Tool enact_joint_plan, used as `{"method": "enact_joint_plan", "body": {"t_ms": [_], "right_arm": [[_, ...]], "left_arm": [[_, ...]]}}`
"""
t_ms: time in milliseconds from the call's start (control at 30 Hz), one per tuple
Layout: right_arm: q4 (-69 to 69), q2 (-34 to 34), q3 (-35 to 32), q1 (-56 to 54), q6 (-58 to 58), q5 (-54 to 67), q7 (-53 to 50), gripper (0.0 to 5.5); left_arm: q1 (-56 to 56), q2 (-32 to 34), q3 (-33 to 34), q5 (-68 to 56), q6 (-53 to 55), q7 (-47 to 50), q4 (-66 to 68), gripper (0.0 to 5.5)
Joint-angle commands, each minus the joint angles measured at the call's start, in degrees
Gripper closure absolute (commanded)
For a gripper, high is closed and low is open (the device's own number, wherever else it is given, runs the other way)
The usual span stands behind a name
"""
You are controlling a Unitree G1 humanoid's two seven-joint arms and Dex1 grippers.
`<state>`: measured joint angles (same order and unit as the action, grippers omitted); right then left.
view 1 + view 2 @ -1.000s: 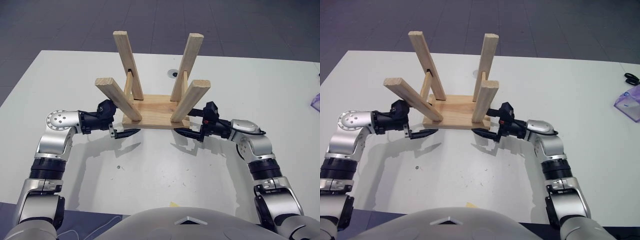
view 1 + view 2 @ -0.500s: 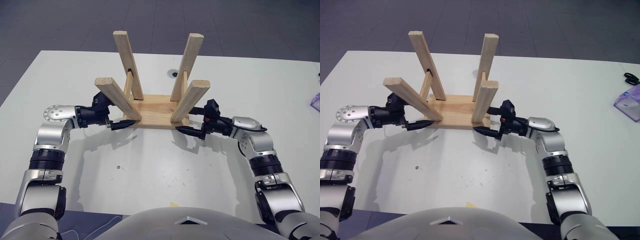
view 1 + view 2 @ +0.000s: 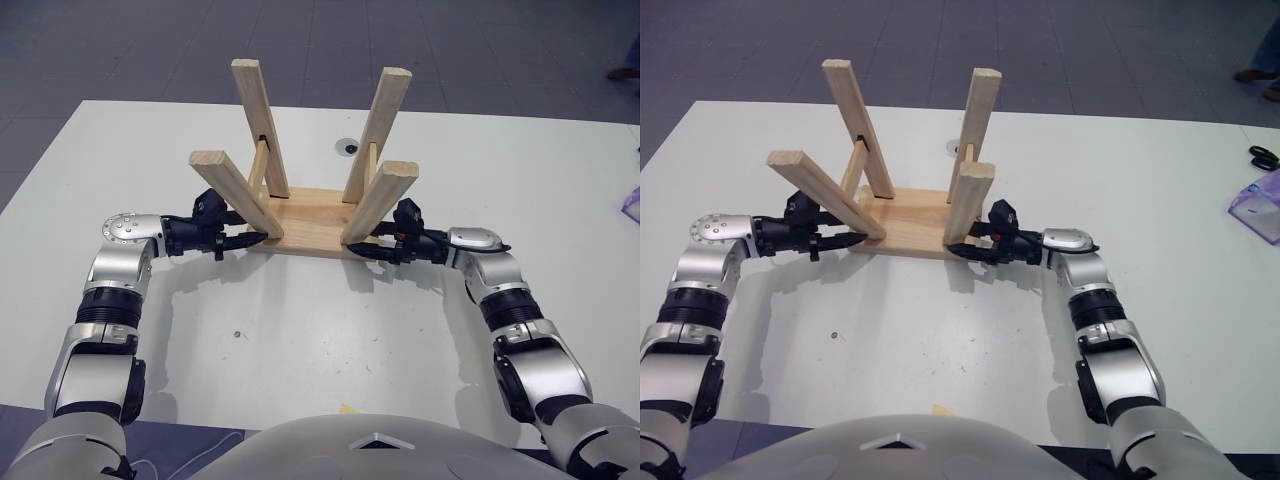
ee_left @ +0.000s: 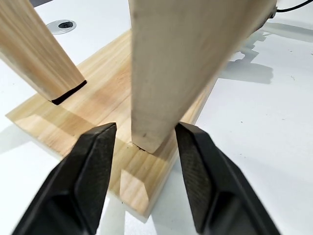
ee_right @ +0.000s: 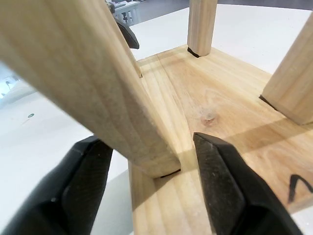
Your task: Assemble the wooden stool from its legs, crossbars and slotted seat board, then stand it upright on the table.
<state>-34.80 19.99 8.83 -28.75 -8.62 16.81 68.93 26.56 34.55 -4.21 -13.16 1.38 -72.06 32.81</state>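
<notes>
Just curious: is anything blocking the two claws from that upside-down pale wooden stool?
Nothing visible. The open left gripper straddles one near leg of the upside-down pale wooden stool; the open right gripper straddles the other.

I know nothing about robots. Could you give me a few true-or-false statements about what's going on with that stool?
1. The stool rests upside down on the table. True.
2. It has three legs. False: four legs stick up.
3. The left gripper and the right gripper are each at the base of a near leg. True.
4. The left gripper is clamped shut on its leg. False: it is open, with a gap on either side of the leg.
</notes>
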Motion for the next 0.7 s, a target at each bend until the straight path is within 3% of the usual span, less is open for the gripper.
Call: {"method": "enact_joint_plan", "body": {"t_ms": [33, 133, 233, 400, 533, 700], "right_arm": [[-1.46, -0.76, -0.28, -1.64, 1.0, -1.1, 0.4, 3.25], [-1.07, -1.07, -0.87, -1.51, 0.01, -0.54, 0.52, 3.79], [1.56, -0.88, -3.02, -1.24, -6.26, 2.73, 1.22, 3.92], [17.54, 3.14, -11.7, 2.82, -33.16, 18.0, -0.3, 3.93], [30.69, 4.67, -23.4, 7.97, -52.71, 32.56, -8.43, 4.04], [36.69, -1.59, -35.13, 11.1, -62.81, 45.83, -25.78, 4.23]], "left_arm": [[1.36, -1.54, 0.01, -0.28, 0.28, -0.05, -1.12, 3.94], [0.09, -1.43, 0.09, -2.24, 4.12, -1.63, -4.8, 4.06], [-2.33, 0.73, 0.55, -5.95, 12.61, -5.24, -11.17, 4.08], [-5.43, 3.98, 5.35, -17.25, 33.17, -4.17, -22.69, 4.23], [-8.92, -0.23, 17.56, -35.29, 51.1, 8.8, -35.31, 4.28], [-14.16, -9.37, 26.51, -47.95, 58.61, 30.0, -43.29, 4.39]]}}
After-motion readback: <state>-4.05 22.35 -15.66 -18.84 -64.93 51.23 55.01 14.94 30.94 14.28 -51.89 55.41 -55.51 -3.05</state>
